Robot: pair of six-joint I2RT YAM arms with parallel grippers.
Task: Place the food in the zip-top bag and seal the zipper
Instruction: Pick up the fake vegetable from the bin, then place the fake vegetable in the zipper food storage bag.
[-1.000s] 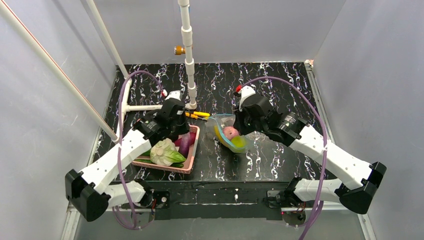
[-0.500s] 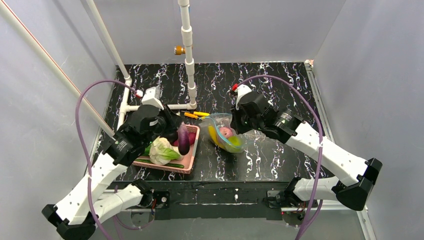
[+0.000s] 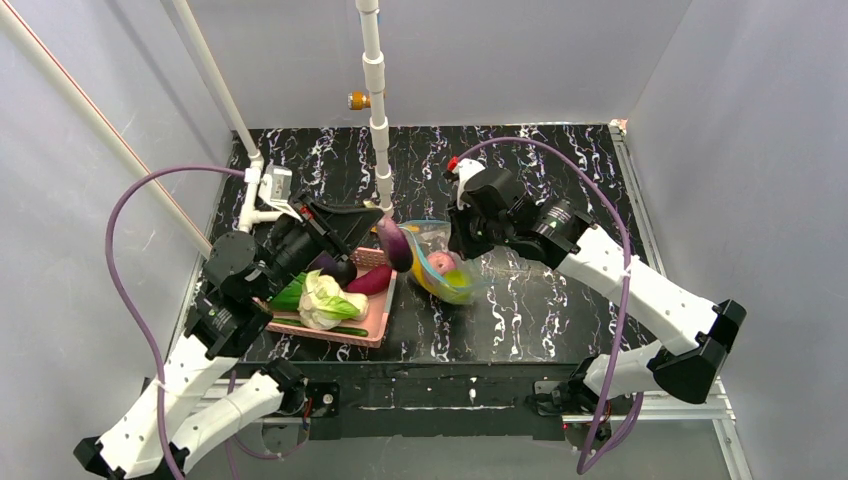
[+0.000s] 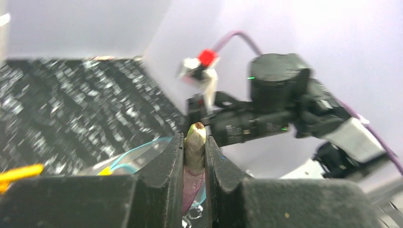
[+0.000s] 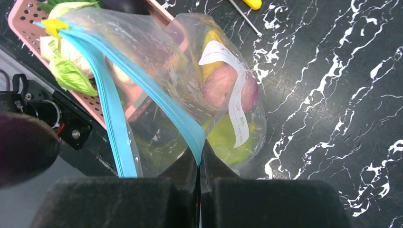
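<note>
Now your left jaws, clamped narrow on the dark red-purple piece, have carried it from the pink basket to the zip-top bag at the basket's 2 o'clock, whose zipper your right jaws pinch fully closed, so release should come next.

Right end effector pinched closed on teal-blue zipper of clear zip-top bag containing food, above black marbled tabletop, pink basket upper left.

White-and-black arms, purple cables
</note>
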